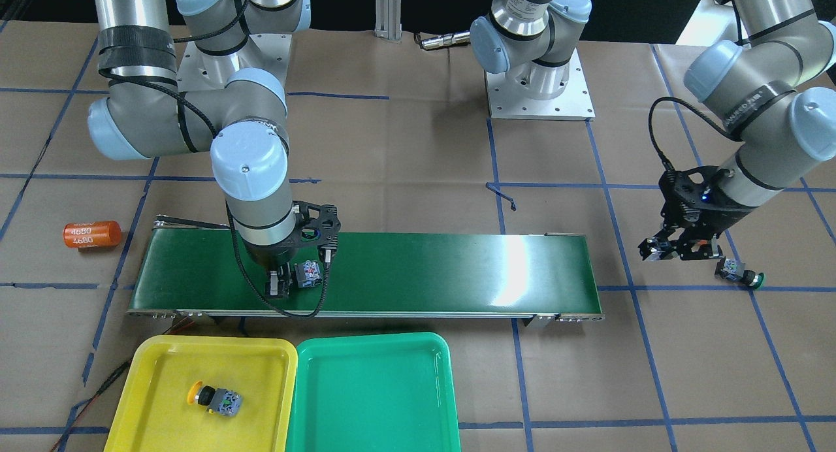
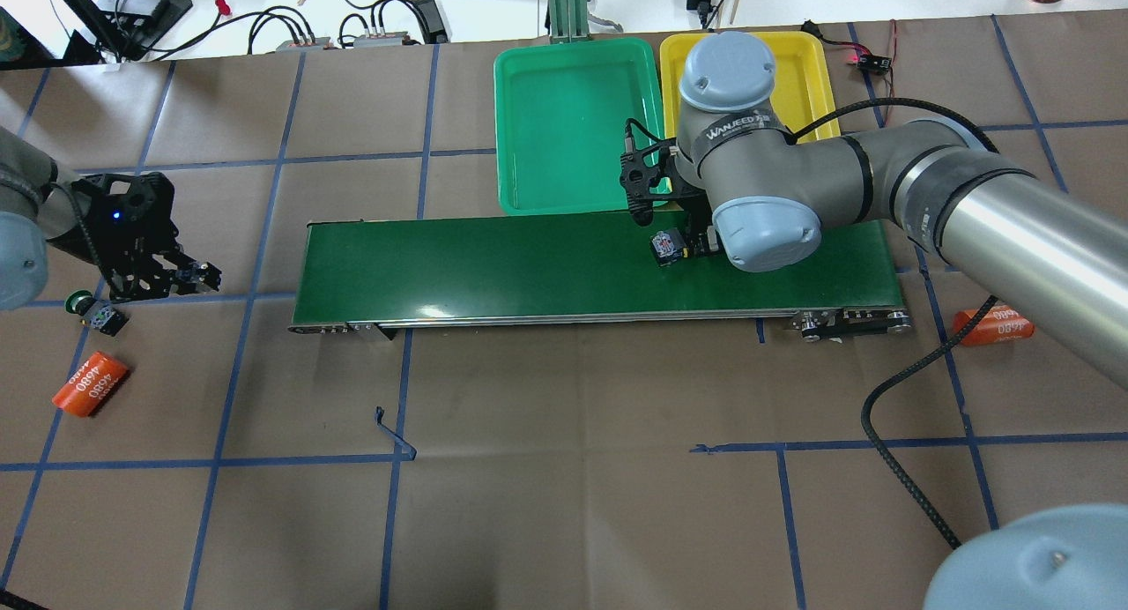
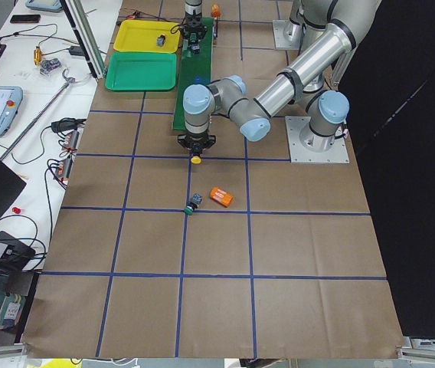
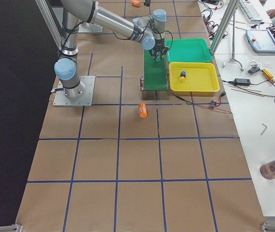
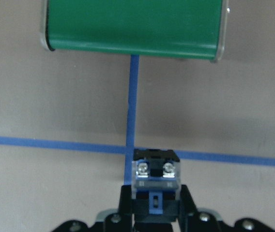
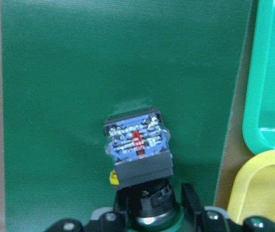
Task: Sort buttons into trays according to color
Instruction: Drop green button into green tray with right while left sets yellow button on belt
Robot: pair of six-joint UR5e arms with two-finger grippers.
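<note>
Right gripper [image 6: 154, 199] clamps a button [image 6: 136, 145] on the belt [image 2: 493, 257]; left gripper [image 5: 155, 194] clamps a yellow button [image 5: 157, 169] beyond the belt's end.

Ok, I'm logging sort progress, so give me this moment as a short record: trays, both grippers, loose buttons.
yellow tray: one yellow button inside
green tray: no buttons showing
left gripper: shut on a yellow-capped button, above the table past the belt's end
right gripper: low over the conveyor belt, fingers either side of a third button; grip and cap colour unclear
loose: green button lying on the table beside the left gripper
</note>
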